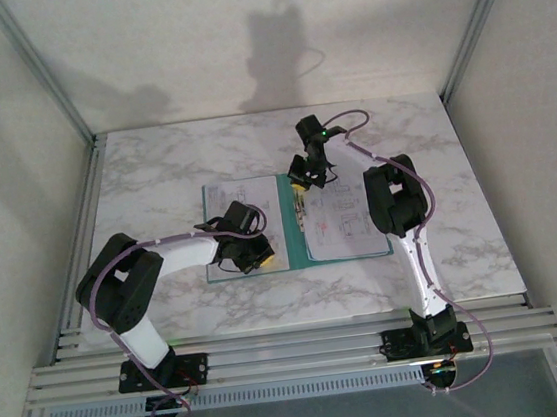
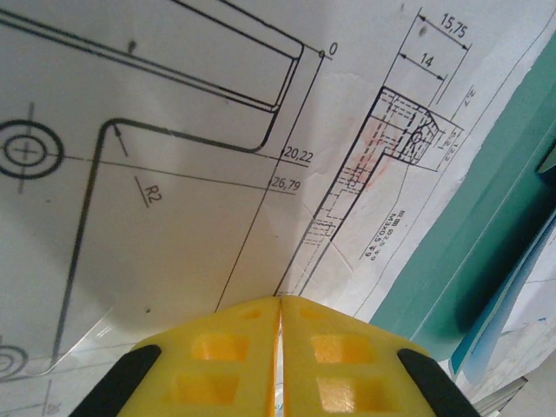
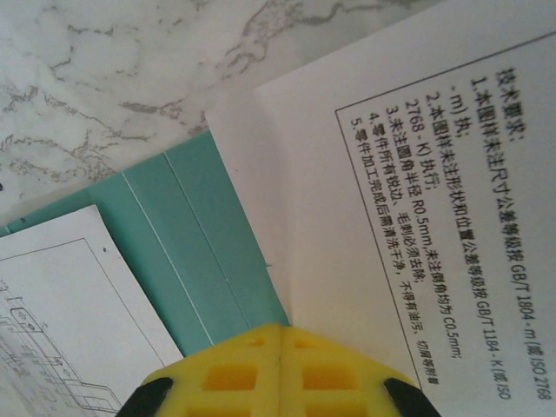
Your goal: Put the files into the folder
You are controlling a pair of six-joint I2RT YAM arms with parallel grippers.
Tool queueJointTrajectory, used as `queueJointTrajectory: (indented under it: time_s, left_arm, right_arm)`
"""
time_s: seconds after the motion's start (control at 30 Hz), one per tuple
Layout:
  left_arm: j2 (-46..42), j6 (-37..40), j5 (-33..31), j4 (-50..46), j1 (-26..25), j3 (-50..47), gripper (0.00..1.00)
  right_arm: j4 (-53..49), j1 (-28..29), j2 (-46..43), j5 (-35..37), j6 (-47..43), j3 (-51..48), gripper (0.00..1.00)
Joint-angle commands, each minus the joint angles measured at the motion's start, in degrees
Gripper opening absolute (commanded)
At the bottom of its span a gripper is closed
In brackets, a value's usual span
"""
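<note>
The left claw (image 2: 280, 304), pressed together, is hanging low over a drawing sheet (image 2: 182, 226) on the left half of the open green folder (image 3: 187, 252). The right claw (image 3: 282, 332), also together, is hovering at its far middle beside another sheet (image 3: 373, 200).

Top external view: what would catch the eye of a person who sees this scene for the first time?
The open teal folder at the middle of the marble table stands out first, with the white printed files lying on both halves. Next come the left claw, at the left half's near edge, and the right claw, by the spine, both shut.
</note>
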Motion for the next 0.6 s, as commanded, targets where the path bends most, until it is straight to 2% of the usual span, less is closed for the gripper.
queueJointTrajectory:
  time_s: [0.0,0.27,0.57]
  left_arm:
    - [0.62,-0.68,-1.14,-0.17,0.24,-1.06,0.09]
    - [1.0,-2.44,-1.47,0.85,0.15,-1.64,0.09]
    - [1.35,-4.62,-2.0,1.95,0.07,-2.22,0.07]
  right_arm:
    - [-0.91,0.23,-0.5,-1.58,-1.06,1.23,0.03]
    - [-0.14,0.19,-3.91,-3.71,-1.5,-0.38,0.02]
    - [2.14,0.33,-10.5,-5.96,-1.61,-7.47,0.02]
